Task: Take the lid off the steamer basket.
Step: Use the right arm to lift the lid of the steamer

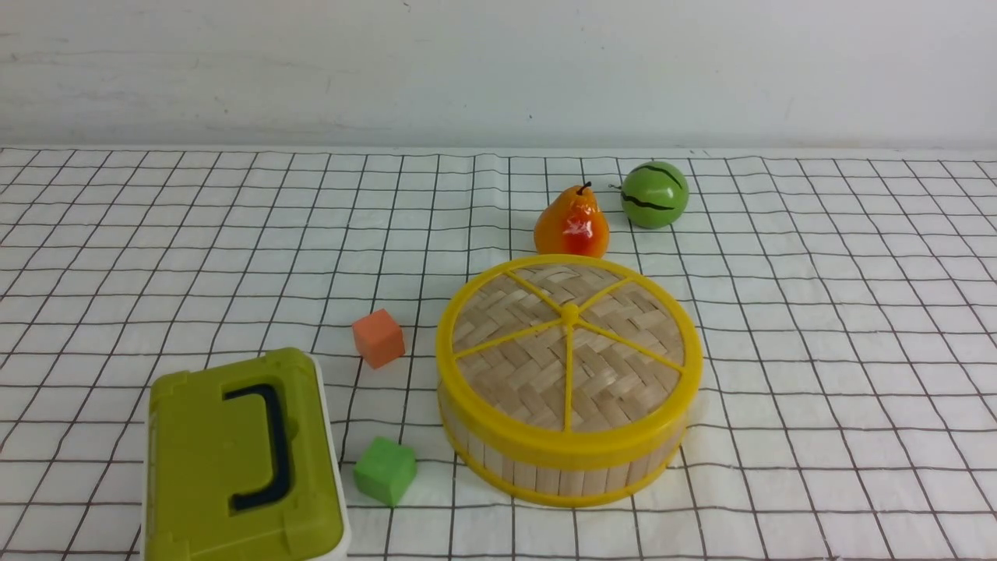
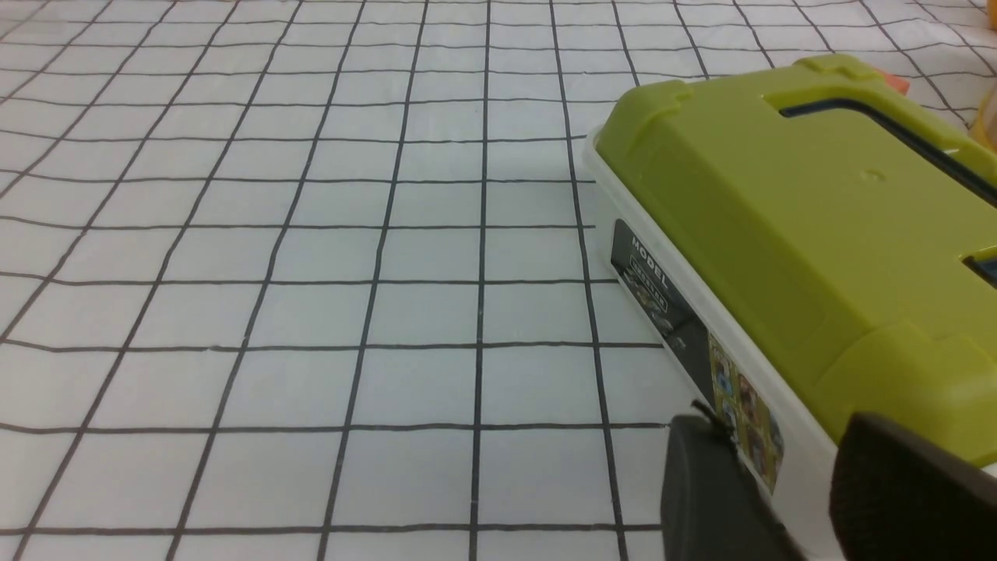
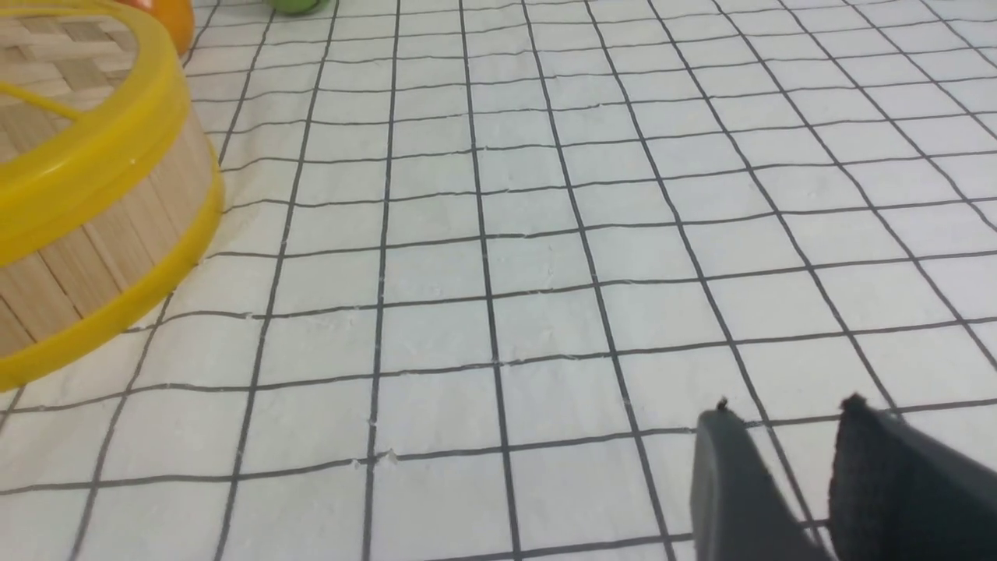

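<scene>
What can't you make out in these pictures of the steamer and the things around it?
Inside of the steamer basket: front view, the lid covers it.
Green box: front view, cut off by the bottom edge.
Box label: left wrist view, print too small, partly behind the left gripper.
Pear: right wrist view, cut by the top edge.

Through my left wrist camera I can read just one word: "MODEL", in pale capitals on a dark label [image 2: 650,288] stuck to the white side wall of the olive-green lidded box [image 2: 779,234]. The smaller print beneath it is too fine to read, and so is the colourful sticker [image 2: 740,389] just beside it.
</scene>
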Tool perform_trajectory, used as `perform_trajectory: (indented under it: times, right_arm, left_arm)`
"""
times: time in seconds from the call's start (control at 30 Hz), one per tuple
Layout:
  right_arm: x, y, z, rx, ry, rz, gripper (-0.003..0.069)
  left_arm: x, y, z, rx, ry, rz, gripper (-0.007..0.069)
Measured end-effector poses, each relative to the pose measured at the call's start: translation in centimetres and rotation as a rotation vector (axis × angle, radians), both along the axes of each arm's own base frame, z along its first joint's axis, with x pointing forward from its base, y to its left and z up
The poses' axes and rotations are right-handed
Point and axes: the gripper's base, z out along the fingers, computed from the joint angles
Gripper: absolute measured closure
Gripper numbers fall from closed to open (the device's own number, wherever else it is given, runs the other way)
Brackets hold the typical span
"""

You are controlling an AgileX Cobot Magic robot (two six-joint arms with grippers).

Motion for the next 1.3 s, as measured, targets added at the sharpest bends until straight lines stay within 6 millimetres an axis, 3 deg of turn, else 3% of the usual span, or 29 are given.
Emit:
perform_trajectory:
  times: [0.23, 0.3, 0.33, 0.4, 0.53, 0.87, 1.0, 1.03, 1.1, 1.13, 1.2, 1.3]
  right_arm:
    - [0.0, 1.0, 0.1, 0.327, -0.015, 0.017, 0.0450]
    - [0.0, 1.8, 0.2, 0.590, -0.011, 0.019, 0.0449]
    - [0.0, 1.8, 0.2, 0.590, -0.010, 0.018, 0.0449]
    - [0.1, 2.3, 0.5, 0.833, -0.014, 0.021, 0.0447]
    - [0.1, 2.5, 1.0, 0.962, -0.044, 0.028, 0.0441]
    - [0.2, 2.4, 1.4, 0.822, -0.088, 0.067, 0.0440]
    - [-0.2, 2.7, 3.8, 0.643, -0.144, 0.153, 0.0445]
    - [-0.4, 2.7, 4.8, 0.584, -0.159, 0.176, 0.0457]
    - [-0.4, 2.9, 8.9, 0.382, -0.168, 0.238, 0.0529]
    - [-0.4, 2.9, 9.1, 0.358, -0.159, 0.244, 0.0543]
    - [0.4, 2.9, 13.0, 0.177, -0.088, 0.288, 0.0647]
    - [1.9, 2.6, 17.0, -0.003, 0.046, 0.328, 0.0680]
  left_arm:
    - [0.0, 0.0, 0.0, 0.000, 0.000, 0.000, 0.0384]
    - [0.0, 0.0, 0.0, 0.000, 0.000, 0.000, 0.0386]
    - [0.0, 0.0, 0.0, 0.000, 0.000, 0.000, 0.0386]
    - [0.0, 0.0, 0.0, 0.000, 0.000, 0.000, 0.0386]
    - [0.0, 0.0, 0.0, 0.000, 0.000, 0.000, 0.0386]
    - [0.0, 0.0, 0.0, 0.000, 0.000, 0.000, 0.0386]
    - [0.0, 0.0, 0.0, 0.000, 0.000, 0.000, 0.0386]
    - [0.0, 0.0, 0.0, 0.000, 0.000, 0.000, 0.0386]
    - [0.0, 0.0, 0.0, 0.000, 0.000, 0.000, 0.0386]
    - [0.0, 0.0, 0.0, 0.000, 0.000, 0.000, 0.0386]
    - [0.0, 0.0, 0.0, 0.000, 0.000, 0.000, 0.0386]
    - [0.0, 0.0, 0.0, 0.000, 0.000, 0.000, 0.0386]
